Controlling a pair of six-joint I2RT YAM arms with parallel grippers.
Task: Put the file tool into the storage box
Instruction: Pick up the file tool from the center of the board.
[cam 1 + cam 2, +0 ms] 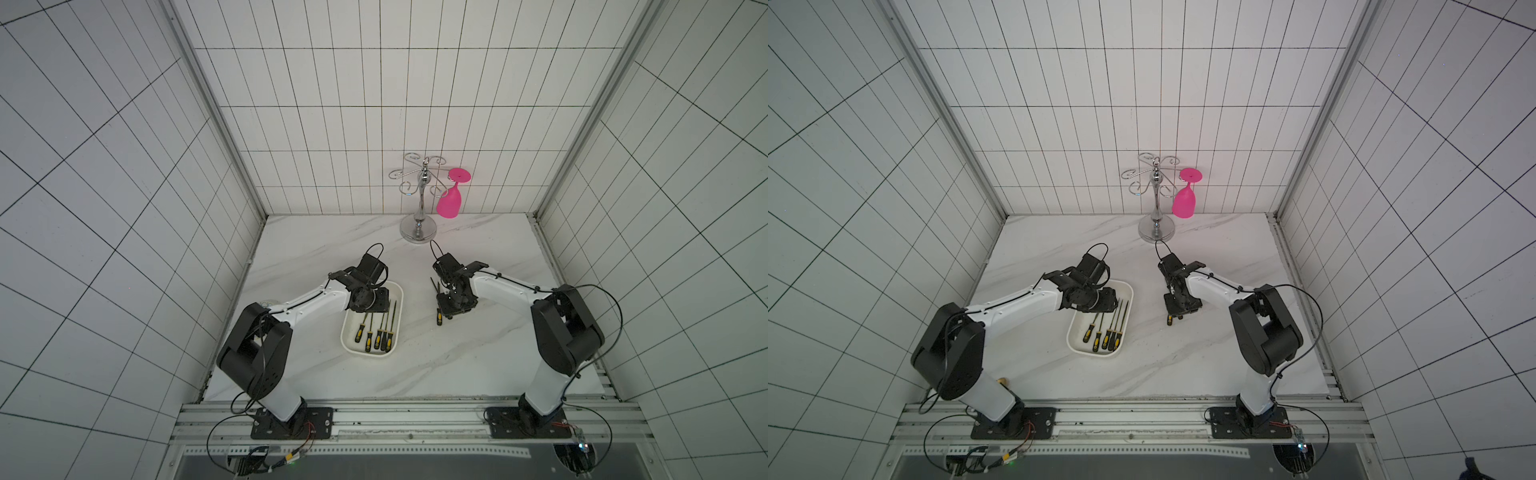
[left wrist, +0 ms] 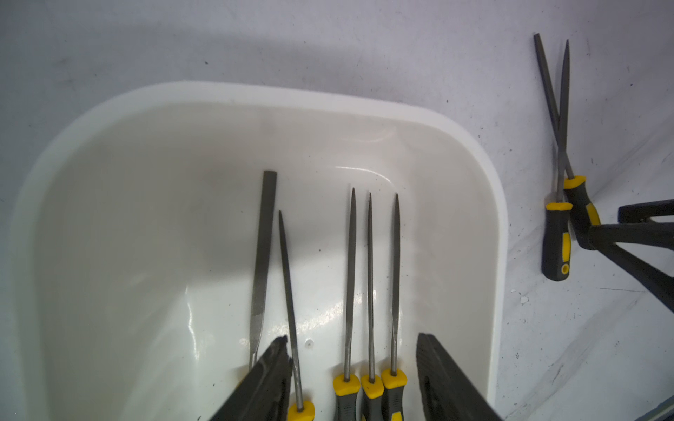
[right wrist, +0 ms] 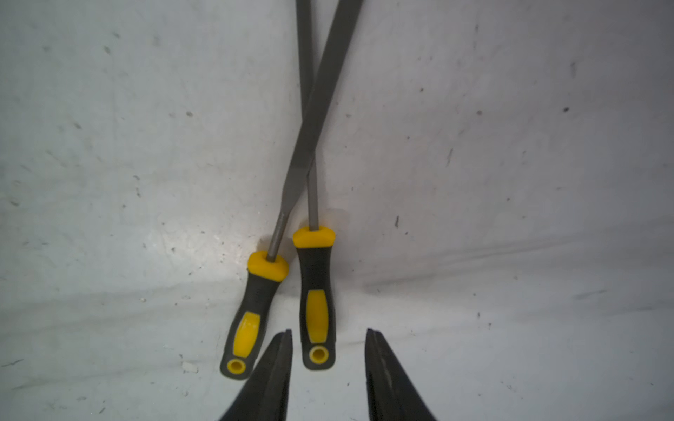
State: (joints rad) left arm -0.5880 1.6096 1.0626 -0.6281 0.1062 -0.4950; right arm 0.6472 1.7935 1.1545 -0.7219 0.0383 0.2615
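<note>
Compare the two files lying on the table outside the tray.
The flat file has a broad blade, while the thin file has a slim one. The flat file's blade lies across the thin file's blade. The flat file slants; the thin one lies straighter. Both have black-and-yellow handles.

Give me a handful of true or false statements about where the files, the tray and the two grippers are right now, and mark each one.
1. Five files lie inside the white storage box. True.
2. Two files on the table have crossed blades. True.
3. The right gripper is clamped on a file handle. False: its fingers stand apart, one handle end between them.
4. The left gripper holds a file. False: it is open above the box, empty.
5. The pink glass stands on the table. False: it hangs upside down from the chrome rack.
</note>
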